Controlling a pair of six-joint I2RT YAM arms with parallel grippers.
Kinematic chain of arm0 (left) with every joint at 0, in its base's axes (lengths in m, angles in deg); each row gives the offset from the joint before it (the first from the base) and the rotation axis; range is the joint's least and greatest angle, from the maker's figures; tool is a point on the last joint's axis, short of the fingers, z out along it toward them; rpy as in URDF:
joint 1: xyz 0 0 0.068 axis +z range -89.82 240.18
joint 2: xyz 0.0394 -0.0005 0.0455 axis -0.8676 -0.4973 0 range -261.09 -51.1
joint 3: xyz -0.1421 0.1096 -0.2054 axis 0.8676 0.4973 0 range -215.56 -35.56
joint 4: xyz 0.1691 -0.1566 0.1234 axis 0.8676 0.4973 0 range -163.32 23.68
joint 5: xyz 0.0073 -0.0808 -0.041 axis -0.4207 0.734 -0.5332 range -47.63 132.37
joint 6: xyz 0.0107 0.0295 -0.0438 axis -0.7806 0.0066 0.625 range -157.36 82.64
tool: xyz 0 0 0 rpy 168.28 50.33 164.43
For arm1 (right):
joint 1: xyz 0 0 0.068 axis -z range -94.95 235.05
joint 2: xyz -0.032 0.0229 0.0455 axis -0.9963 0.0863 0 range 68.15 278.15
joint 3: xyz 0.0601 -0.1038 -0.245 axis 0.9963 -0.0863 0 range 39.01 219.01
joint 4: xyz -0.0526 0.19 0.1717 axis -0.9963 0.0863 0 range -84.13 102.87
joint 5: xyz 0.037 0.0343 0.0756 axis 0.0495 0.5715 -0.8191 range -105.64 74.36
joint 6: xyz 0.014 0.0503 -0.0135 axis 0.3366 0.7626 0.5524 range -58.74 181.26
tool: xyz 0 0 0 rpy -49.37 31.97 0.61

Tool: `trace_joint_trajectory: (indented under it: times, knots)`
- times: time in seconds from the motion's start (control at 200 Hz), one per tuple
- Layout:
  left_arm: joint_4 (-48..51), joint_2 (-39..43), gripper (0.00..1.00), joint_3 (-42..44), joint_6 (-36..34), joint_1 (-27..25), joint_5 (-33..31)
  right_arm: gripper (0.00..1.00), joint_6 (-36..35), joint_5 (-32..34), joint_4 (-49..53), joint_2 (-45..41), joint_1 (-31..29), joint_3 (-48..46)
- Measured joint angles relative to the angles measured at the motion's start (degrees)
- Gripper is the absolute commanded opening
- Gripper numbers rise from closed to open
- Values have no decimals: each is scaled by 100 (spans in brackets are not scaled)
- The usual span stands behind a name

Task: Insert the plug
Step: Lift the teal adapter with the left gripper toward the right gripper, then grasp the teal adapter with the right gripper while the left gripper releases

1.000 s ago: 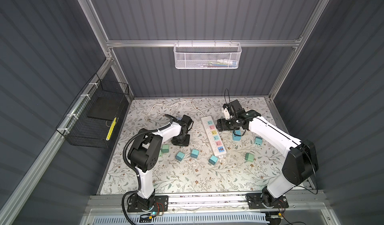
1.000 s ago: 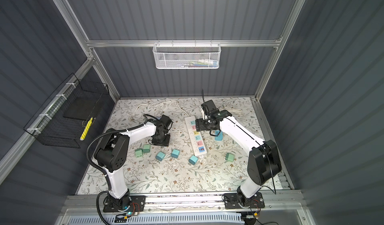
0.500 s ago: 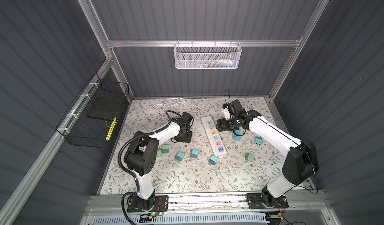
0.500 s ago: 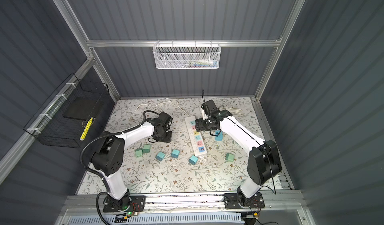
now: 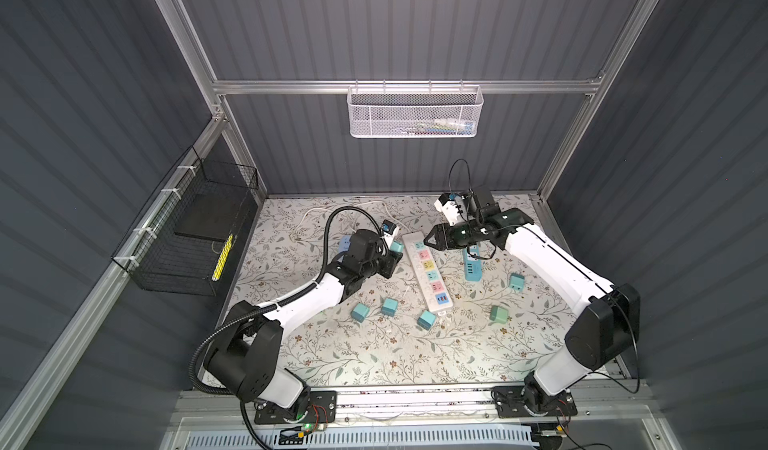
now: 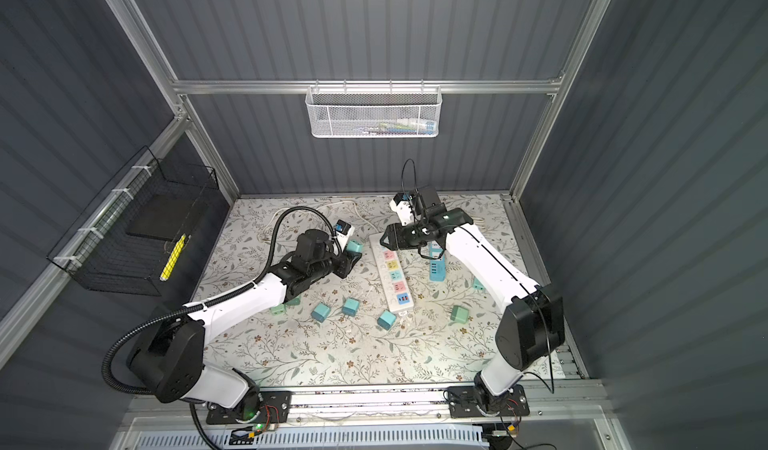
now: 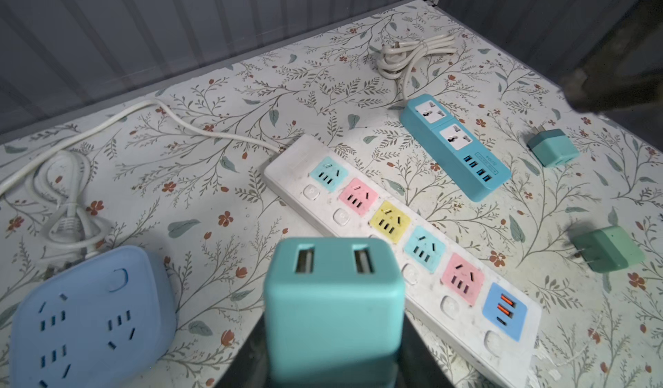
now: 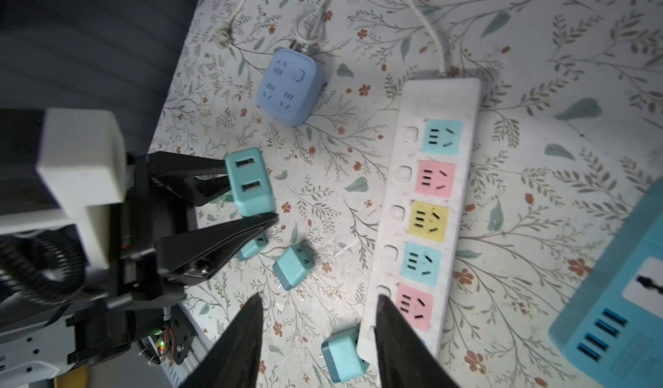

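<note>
The left claw (image 8: 251,198) is closed tight on the teal plug (image 8: 249,181), with one black finger pressed against each side of its body. The plug's face with two USB slots is turned toward the left wrist camera, and its prongs are hidden. In both top views the held plug sits just beside the far end of the white power strip (image 5: 428,275), on that strip's left and above the floral worktop (image 5: 374,356). Plug and strip do not touch.

The right claw (image 8: 318,296) is partly open, with a clear gap between its two dark fingers (image 8: 247,336), and it holds nothing. In both top views its tip hangs at the same far end of the white strip, coming in from the right and facing the left claw across it.

The white strip lies lengthwise down the middle of the worktop. Its sockets run teal, pink, yellow, teal, pink, and a blue USB panel sits at the near end. A shorter blue strip (image 5: 473,265) lies near it on the right. A pale blue socket block (image 5: 344,244) rests on the worktop behind the left claw. Several loose plugs (image 5: 390,306) in teal and green are scattered about. Two lie left of the white strip's near end, one lies just beside that end, and two more lie well off to the right
</note>
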Motion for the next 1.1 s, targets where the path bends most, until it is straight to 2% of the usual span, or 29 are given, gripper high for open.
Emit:
trace_joint_trajectory:
  times: [0.205,0.505,0.72,0.881,1.001,1.101]
  knots:
    - [-470,2,24,0,-245,-57,291,56,-17,-708,-9,243,-2,356]
    - [-549,2,23,0,-409,-184,518,54,-35,-1034,70,885,-149,730]
    - [-542,2,23,0,-468,-221,546,47,-92,-1025,269,1224,-271,1032]
    - [-529,2,25,0,-494,-227,555,35,-157,-1014,348,1292,-310,1040]
    - [-461,2,30,0,-487,-227,588,26,-289,-970,404,1331,-341,1073]
    - [-442,2,50,0,-485,-225,605,22,-380,-933,452,1331,-345,1084]
